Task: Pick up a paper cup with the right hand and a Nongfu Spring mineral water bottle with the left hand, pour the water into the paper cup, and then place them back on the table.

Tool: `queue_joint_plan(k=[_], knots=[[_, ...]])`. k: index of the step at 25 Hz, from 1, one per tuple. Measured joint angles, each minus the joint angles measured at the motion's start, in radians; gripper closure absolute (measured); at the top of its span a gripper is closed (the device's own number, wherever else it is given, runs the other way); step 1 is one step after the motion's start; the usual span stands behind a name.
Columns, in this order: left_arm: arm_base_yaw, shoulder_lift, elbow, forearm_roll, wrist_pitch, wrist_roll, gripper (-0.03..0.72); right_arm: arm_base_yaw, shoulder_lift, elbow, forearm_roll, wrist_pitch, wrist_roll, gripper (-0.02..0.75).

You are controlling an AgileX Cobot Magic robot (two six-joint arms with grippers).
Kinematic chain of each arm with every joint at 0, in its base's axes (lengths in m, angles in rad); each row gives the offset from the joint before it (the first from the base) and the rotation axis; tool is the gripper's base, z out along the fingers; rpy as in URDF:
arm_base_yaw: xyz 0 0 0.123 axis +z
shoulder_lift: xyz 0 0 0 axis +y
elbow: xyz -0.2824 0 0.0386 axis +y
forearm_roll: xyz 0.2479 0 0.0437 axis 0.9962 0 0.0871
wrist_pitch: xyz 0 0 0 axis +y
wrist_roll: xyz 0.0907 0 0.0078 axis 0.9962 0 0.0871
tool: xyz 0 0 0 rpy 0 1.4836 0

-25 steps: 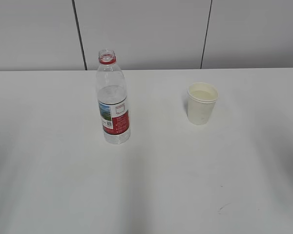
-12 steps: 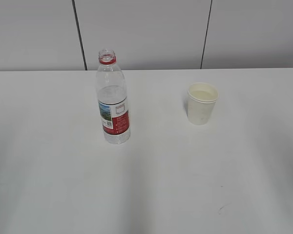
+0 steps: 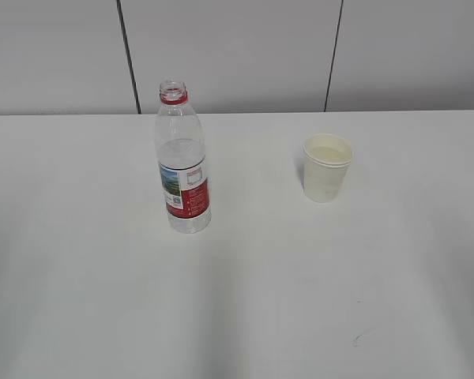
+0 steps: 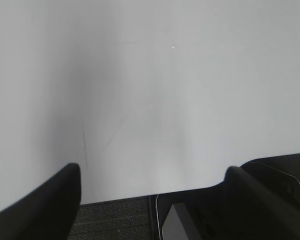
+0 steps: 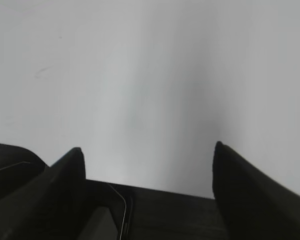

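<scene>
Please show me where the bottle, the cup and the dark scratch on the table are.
bottle (image 3: 186, 185): exterior view, on its label.
cup (image 3: 325, 180): exterior view, on its outer wall.
scratch (image 3: 357, 340): exterior view, on the mark itself, near the front right.

- The bottle is clear, shiny plastic with a glossy label.
- The paper cup, right of the bottle, looks matt.
- The table is smooth, white and matt.

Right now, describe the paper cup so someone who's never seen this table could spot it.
On the white table, look right of the tall clear bottle with the red neck ring. The paper cup stands upright there, apart from the bottle: short, off-white, tapered, with no label.
</scene>
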Motion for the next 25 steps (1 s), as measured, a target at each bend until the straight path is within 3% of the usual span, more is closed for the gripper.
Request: queue_joint_plan(k=[6,25], knots=[[0.000,-0.004,0.000,0.000,-0.001,0.000,0.169,0.000,-0.062,0.138,-0.013,-0.012,-0.012,0.156],[0.000,-0.320,0.000,0.000,0.008,-0.007,0.187,0.000,-0.145,0.151,-0.007,0.003,-0.018,0.156]])
